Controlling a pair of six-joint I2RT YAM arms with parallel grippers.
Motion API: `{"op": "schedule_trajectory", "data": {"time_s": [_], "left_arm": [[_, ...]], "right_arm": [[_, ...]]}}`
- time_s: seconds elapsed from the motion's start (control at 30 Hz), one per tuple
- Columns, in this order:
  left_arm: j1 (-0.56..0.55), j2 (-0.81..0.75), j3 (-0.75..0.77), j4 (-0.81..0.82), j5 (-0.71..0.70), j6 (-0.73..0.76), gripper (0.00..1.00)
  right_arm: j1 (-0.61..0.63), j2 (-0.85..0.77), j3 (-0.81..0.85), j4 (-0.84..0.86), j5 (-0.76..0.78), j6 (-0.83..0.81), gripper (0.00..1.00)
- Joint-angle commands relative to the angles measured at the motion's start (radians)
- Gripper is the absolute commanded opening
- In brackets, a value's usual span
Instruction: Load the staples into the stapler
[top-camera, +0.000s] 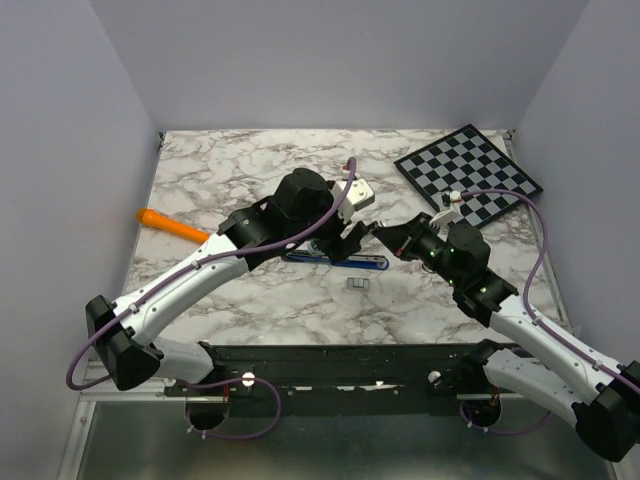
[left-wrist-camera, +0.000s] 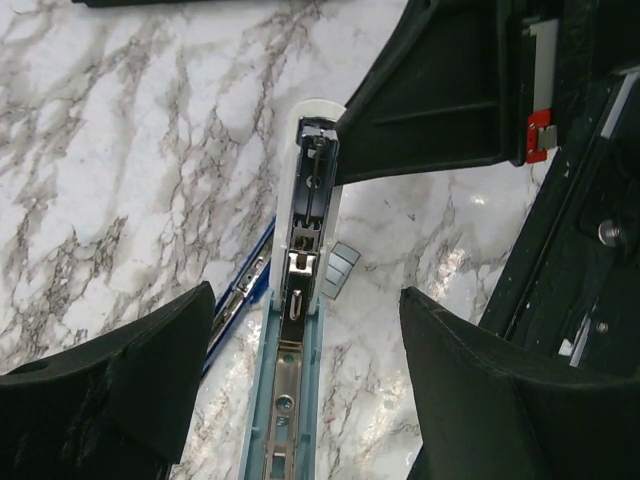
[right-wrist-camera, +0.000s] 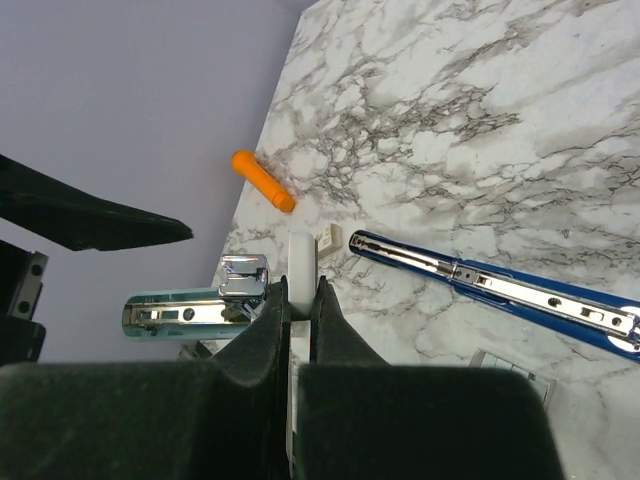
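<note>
The stapler is swung open. A second, dark blue stapler (top-camera: 345, 261) lies open on the marble, metal channel up (right-wrist-camera: 490, 285). The first, light blue stapler (left-wrist-camera: 285, 400) with a white front end (right-wrist-camera: 302, 255) is raised off the table. My right gripper (right-wrist-camera: 300, 290) is shut on that white front end (left-wrist-camera: 318, 112). My left gripper (left-wrist-camera: 305, 292) is open, with a finger on each side of the light blue stapler and not touching it. In the top view the two grippers, left (top-camera: 350, 240) and right (top-camera: 385, 238), meet above the dark blue stapler. Grey staples (top-camera: 357, 284) lie on the table near the dark blue stapler.
An orange pen-like stick (top-camera: 172, 225) lies at the left, also in the right wrist view (right-wrist-camera: 262, 180). A small whitish block (right-wrist-camera: 325, 238) lies near the tip of the dark blue stapler. A checkerboard (top-camera: 468, 172) sits at the back right.
</note>
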Motion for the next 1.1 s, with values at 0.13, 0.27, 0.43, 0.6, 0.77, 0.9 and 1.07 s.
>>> {"op": "schedule_trajectory", "data": {"time_s": [0.13, 0.27, 0.43, 0.6, 0.77, 0.9, 1.07], "left_arm": [[0.000, 0.091, 0.029, -0.053, 0.095, 0.094, 0.80], [0.000, 0.126, 0.038, -0.053, 0.075, 0.106, 0.68], [0.000, 0.152, 0.049, -0.077, 0.086, 0.124, 0.51], [0.000, 0.157, 0.043, -0.081, 0.100, 0.130, 0.26], [-0.002, 0.151, 0.026, -0.099, 0.088, 0.147, 0.03], [0.000, 0.160, 0.005, -0.165, 0.065, 0.181, 0.00], [0.003, 0.166, -0.037, -0.245, 0.008, 0.254, 0.00]], "right_arm": [[0.001, -0.019, -0.001, 0.022, -0.056, -0.005, 0.01], [0.001, -0.027, -0.007, 0.022, -0.074, -0.002, 0.01], [0.001, -0.035, -0.021, 0.022, -0.085, 0.000, 0.01], [0.001, -0.038, -0.036, 0.023, -0.094, 0.006, 0.01], [0.001, -0.022, -0.049, 0.022, -0.120, 0.007, 0.01], [0.001, -0.015, -0.055, 0.004, -0.147, 0.010, 0.07], [0.001, -0.099, -0.059, -0.129, -0.058, -0.036, 0.41]]}}
